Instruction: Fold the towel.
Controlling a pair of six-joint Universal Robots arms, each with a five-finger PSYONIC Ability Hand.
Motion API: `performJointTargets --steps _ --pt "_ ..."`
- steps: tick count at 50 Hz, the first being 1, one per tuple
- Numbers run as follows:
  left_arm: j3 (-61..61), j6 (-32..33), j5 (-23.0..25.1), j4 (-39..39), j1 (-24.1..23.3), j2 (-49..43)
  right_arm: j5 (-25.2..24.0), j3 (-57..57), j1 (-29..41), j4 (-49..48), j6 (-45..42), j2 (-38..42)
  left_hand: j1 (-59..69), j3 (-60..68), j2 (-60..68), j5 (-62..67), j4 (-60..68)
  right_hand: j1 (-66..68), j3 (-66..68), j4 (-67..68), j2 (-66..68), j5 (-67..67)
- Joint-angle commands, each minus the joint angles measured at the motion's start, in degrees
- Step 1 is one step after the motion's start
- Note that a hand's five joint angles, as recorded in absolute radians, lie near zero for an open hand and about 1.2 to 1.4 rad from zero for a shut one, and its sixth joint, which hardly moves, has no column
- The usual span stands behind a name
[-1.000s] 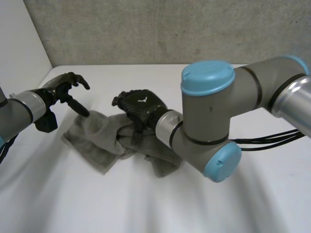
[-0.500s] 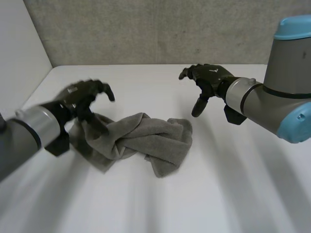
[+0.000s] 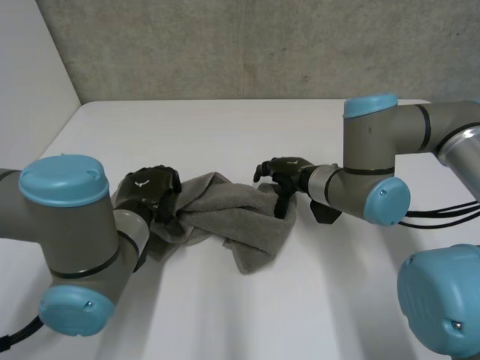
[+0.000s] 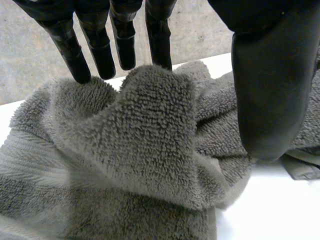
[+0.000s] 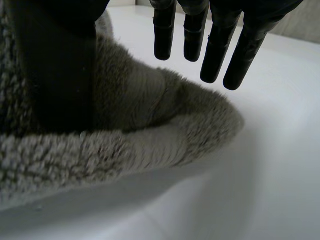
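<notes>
Towel [image 3: 240, 221]: grey terry with a thick looped pile and a flatter woven band near the hem. It is bunched and twisted into a loose rope shape, with humps and folds along its length. One corner trails toward the near edge of the worktop [image 3: 225, 127].

Worktop: white, smooth, matte. A rough grey wall [image 3: 225, 45] stands behind its far edge. The towel lies a little left of the worktop's middle, well clear of the far edge.

Left robot hand [image 3: 150, 191]: black, hard-shelled, set on the towel's left end. Its wrist view shows the fingers straight and side by side behind a raised hump of pile, with the thumb well apart on the hump's other side. The fold stands in that gap and nothing is clamped.

Right robot hand [image 3: 281, 176]: same black build, at the towel's right end. The thumb lies against the fluffy edge. The fingers hang straight and spread past the hem, over bare worktop, and close on nothing. I cannot tell whether the thumb presses or only touches.
</notes>
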Motion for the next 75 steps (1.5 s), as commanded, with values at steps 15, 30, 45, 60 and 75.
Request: performJointTargets --steps 15,30,45,60,75 --pt "6.37 9.2 -4.95 3.76 0.02 -7.28 3.13 1.23 1.0 0.1 -6.88 -0.12 48.08 48.09 48.11 48.07 48.34 59.03 58.47 58.18 59.45 57.44" --pt "8.13 14.75 -4.61 0.52 5.91 -2.81 -0.38 13.54 -1.63 0.36 -9.42 -19.11 59.4 59.41 59.42 59.39 59.65 59.03 58.47 58.18 59.45 57.44" --pt "22.86 15.62 13.06 -18.02 9.07 -3.15 -0.3 16.71 -3.57 -0.48 -22.37 -24.21 59.4 59.41 59.42 59.39 59.65 59.03 58.47 58.18 59.45 57.44" --pt "52.69 16.25 13.15 -8.48 9.96 0.88 17.37 27.32 -3.13 -48.46 -3.79 -41.85 59.4 59.41 59.42 59.39 59.65 59.03 58.47 58.18 59.45 57.44" --pt "28.48 11.14 20.16 -2.21 13.82 2.38 3.49 31.82 -2.6 -21.82 -30.13 -33.27 59.4 59.41 59.42 59.39 59.65 59.03 58.47 58.18 59.45 57.44"
